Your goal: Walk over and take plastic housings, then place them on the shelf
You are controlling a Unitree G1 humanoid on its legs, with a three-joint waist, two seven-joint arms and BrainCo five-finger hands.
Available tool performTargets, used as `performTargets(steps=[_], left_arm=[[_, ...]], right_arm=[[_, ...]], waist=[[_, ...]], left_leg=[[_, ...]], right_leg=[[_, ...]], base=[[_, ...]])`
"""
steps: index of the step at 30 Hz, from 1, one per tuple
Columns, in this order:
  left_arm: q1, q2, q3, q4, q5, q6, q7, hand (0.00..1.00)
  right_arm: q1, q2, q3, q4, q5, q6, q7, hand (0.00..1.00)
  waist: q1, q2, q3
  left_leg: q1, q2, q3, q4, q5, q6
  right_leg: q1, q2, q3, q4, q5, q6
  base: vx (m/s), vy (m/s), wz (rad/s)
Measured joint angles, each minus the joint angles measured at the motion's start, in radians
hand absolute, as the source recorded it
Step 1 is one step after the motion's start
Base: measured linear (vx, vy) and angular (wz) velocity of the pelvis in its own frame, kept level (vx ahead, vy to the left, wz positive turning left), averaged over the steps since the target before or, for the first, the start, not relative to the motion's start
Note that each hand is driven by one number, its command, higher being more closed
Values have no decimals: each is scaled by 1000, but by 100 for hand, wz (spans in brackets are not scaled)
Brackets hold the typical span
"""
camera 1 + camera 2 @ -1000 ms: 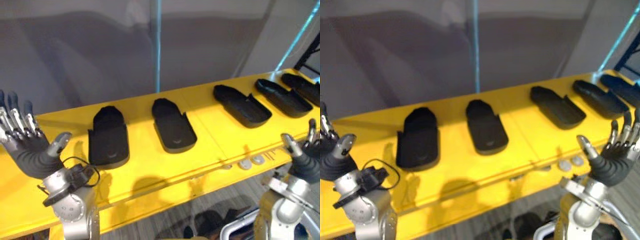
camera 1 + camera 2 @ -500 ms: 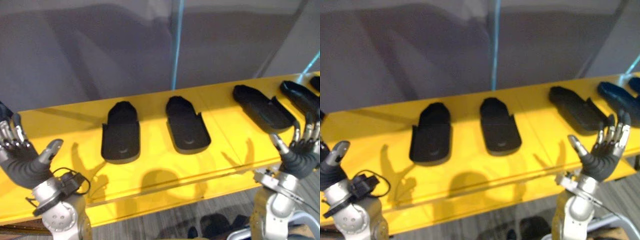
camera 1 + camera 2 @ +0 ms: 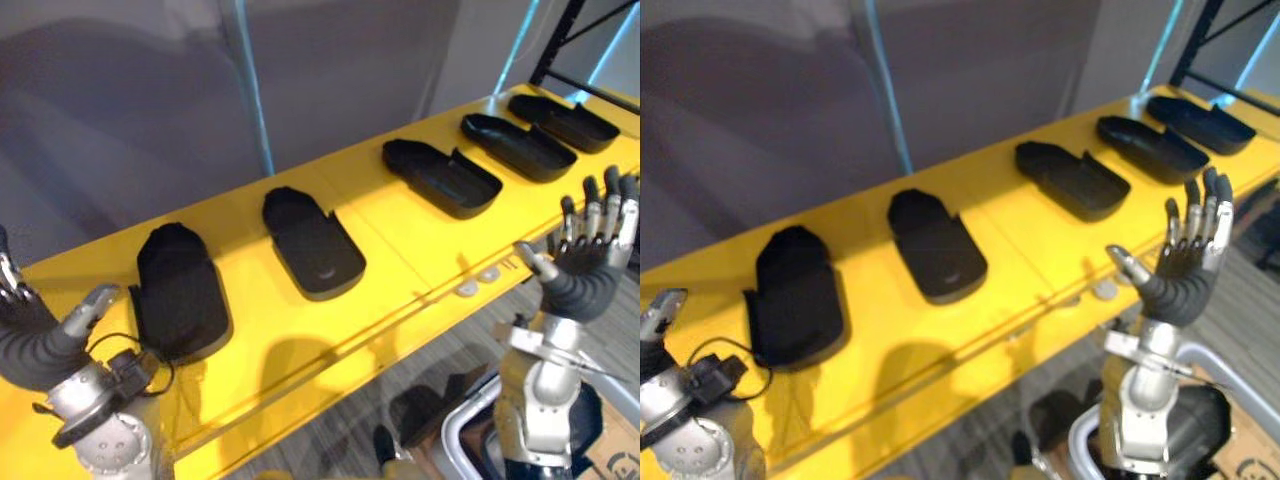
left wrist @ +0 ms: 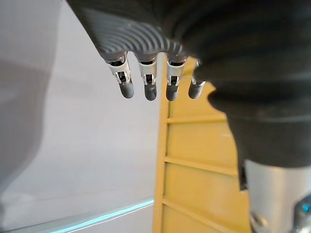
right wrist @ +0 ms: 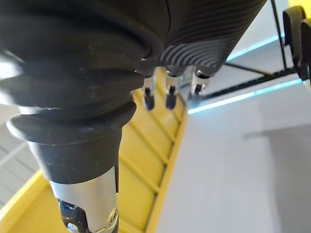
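Note:
Several black plastic housings lie in a row on a long yellow surface [image 3: 400, 265], hollow side up. The nearest ones are at the left [image 3: 180, 295] and the middle [image 3: 312, 245]; others [image 3: 440, 178] run off to the far right [image 3: 560, 122]. My left hand [image 3: 35, 340] is raised at the lower left, open, in front of the surface's near edge and holding nothing. My right hand [image 3: 590, 270] is raised at the right, open with its fingers pointing up, level with the front edge and apart from every housing. Straight fingers [image 4: 148, 80] show in the left wrist view, and likewise fingers [image 5: 167, 94] in the right wrist view.
A grey wall with a blue-lit upright [image 3: 255, 95] stands behind the yellow surface. A dark rack post [image 3: 560, 40] rises at the upper right. Small silver discs [image 3: 478, 287] sit near the front edge. A yellow slatted frame [image 4: 194, 160] shows past the left hand.
The whole picture has swung, so the camera has moved; the housings at the far right show more fully. Both hands stay open and empty, and the right one stands higher in view.

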Motion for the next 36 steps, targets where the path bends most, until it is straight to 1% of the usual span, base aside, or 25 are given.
performTargets(steps=[2,5,6,7,8,9,10,11,12,13,14,15,16,17,19,20,21,22,23,24,26,29,31,35,36], left_arm=[[-16,18,0,0,0,-18,0,0],[-31,55,-23,-4,2,-38,0,0],[-30,73,-25,-8,3,-39,3,0],[-27,92,-13,-12,12,-37,23,0],[-29,94,-1,-13,22,-37,30,0],[-44,93,2,-4,28,-30,38,0],[-55,93,3,-4,32,-20,46,0],[-57,93,3,-3,33,-16,48,0],[-59,93,5,-3,36,2,64,0],[-58,93,7,-1,38,10,73,0],[-58,92,10,13,45,23,92,0],[-58,91,13,34,70,42,113,0],[-58,90,13,40,74,51,120,0],[-64,84,14,49,78,58,125,0],[-70,78,8,76,78,64,125,0],[-77,88,22,91,76,69,125,0],[-94,88,46,110,75,78,124,0],[-96,82,52,111,66,81,125,0],[-92,82,70,111,60,81,125,0],[-89,80,82,111,59,80,124,0],[-86,77,93,111,58,72,126,0],[-60,18,120,102,59,44,124,0],[-48,-43,110,91,60,45,103,0],[-28,-56,47,65,22,54,27,0],[-22,-56,4,65,-4,67,-22,0]], right_arm=[[10,1,14,16,-1,2,-26,0],[82,18,23,-23,5,2,-14,0],[110,26,23,-51,6,-1,0,0],[117,44,26,-67,7,-1,43,0],[110,50,28,-68,8,0,55,0],[105,49,32,-76,15,-1,69,0],[87,49,35,-81,22,-1,76,0],[81,49,37,-80,22,-1,79,0],[57,50,46,-70,21,-1,83,0],[41,50,55,-57,21,-1,83,0],[10,50,81,-20,21,-1,82,0],[-17,49,114,26,16,-1,80,0],[-28,49,129,50,6,0,77,0],[-53,46,161,90,-18,1,63,0],[-79,37,192,131,-47,4,49,0],[-95,42,194,155,-64,7,40,0],[-102,46,202,160,-68,16,36,0],[-105,44,205,164,-77,20,37,0],[-115,43,213,180,-95,26,37,0],[-118,34,215,185,-95,39,37,0],[-118,18,215,187,-95,44,26,0],[-107,16,194,178,-86,58,42,0],[-82,10,134,177,-84,100,54,0],[-57,10,68,177,-92,150,35,0],[-45,10,49,177,-93,169,17,0]], waist=[[0,-1,1],[-6,-4,3],[-7,-15,6],[3,-18,6],[12,-11,9],[-2,-19,8],[-2,-22,5],[-1,-22,5],[1,-19,4],[3,-19,4],[8,-19,-4],[24,-27,-15],[31,-34,-21],[39,-65,-33],[80,-30,-41],[111,-6,-53],[100,-6,-52],[95,-8,-52],[92,-14,-52],[103,-10,-53],[110,-13,-51],[107,-31,-38],[77,-13,-20],[43,-11,4],[34,-12,8]], left_leg=[[11,-4,0,5,-24,-3],[54,-26,35,28,-88,21],[55,-37,61,47,-113,24],[51,-33,150,52,-104,42],[48,-28,189,42,-88,45],[46,-25,239,21,-60,53],[53,-19,301,-21,-21,57],[53,-17,310,-26,-14,58],[47,-5,350,-45,10,56],[44,0,369,-54,21,54],[30,16,406,-54,34,48],[11,28,444,-48,45,43],[-3,30,451,-35,47,40],[-47,28,459,7,46,38],[-91,6,345,-49,53,28],[-85,30,338,-112,115,19],[-83,28,358,-125,147,21],[-83,27,362,-122,149,19],[-89,41,378,-104,150,16],[-91,66,388,-106,160,-1],[-92,97,417,-108,171,-21],[-92,112,462,-96,178,-44],[-116,132,463,-74,182,-53],[-123,119,468,-111,201,-65],[-123,112,464,-130,207,-67]], right_leg=[[-17,8,12,35,5,2],[-38,23,54,111,10,7],[-51,26,56,116,33,15],[-57,38,42,23,181,-51],[-55,33,0,-9,224,-89],[-83,26,-145,132,87,-126],[-101,0,-272,327,-81,-145],[-100,-8,-291,356,-107,-146],[-87,-45,-370,467,-191,-143],[-74,-67,-404,508,-226,-143],[-39,-116,-469,569,-276,-147],[3,-169,-511,605,-296,-148],[24,-199,-523,612,-295,-146],[26,-214,-519,567,-278,-85],[5,-144,-503,456,-231,-88],[31,-94,-464,339,-223,-98],[36,-144,-492,444,-282,-164],[53,-173,-513,451,-275,-156],[101,-174,-513,370,-228,-82],[121,-137,-533,304,-207,-52],[132,-95,-519,228,-199,-42],[176,-61,-522,85,-187,-24],[195,-24,-521,-2,-125,-39],[179,-17,-505,-75,-91,-47],[169,-22,-507,-82,-84,-47]], base=[[-97,82,-37],[-156,117,-78],[-309,56,-142],[-336,32,-163],[-394,40,-175],[-341,92,-143],[-262,93,-115],[-38,59,-110],[147,21,-72],[249,13,-100],[266,-6,-102],[283,-12,-101],[168,-44,-99],[-20,-127,-91],[-171,-167,-126],[-2,-108,-115],[102,-73,-83],[132,-34,-38],[5,-132,-52],[-39,-187,-62],[-106,-225,-60],[-132,-195,-57],[-167,-99,-21],[-152,-21,-21],[-72,6,-22]])
